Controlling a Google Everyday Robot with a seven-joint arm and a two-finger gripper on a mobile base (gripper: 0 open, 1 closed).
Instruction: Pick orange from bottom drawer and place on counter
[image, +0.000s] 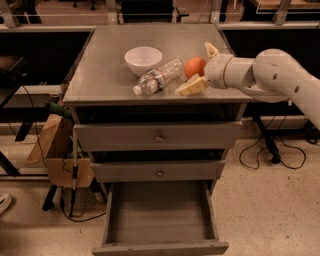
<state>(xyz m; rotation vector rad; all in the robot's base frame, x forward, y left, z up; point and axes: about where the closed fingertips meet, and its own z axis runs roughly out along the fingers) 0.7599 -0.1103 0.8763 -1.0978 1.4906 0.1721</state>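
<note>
The orange (195, 66) rests on the counter (100, 75), right of centre. My gripper (194, 69) reaches in from the right at counter height, open, with one pale finger (210, 49) behind the orange and the other (192, 86) in front of it. The fingers stand around the fruit without clamping it. The bottom drawer (159, 220) is pulled out below and shows only its bare grey floor.
A white bowl (143, 59) and a lying clear plastic bottle (159, 76) sit on the counter just left of the orange. Two shallower knobbed drawers (159, 136) are closed. A cardboard bag and cables (55, 150) stand left of the cabinet, and black cables (270, 150) lie at its right.
</note>
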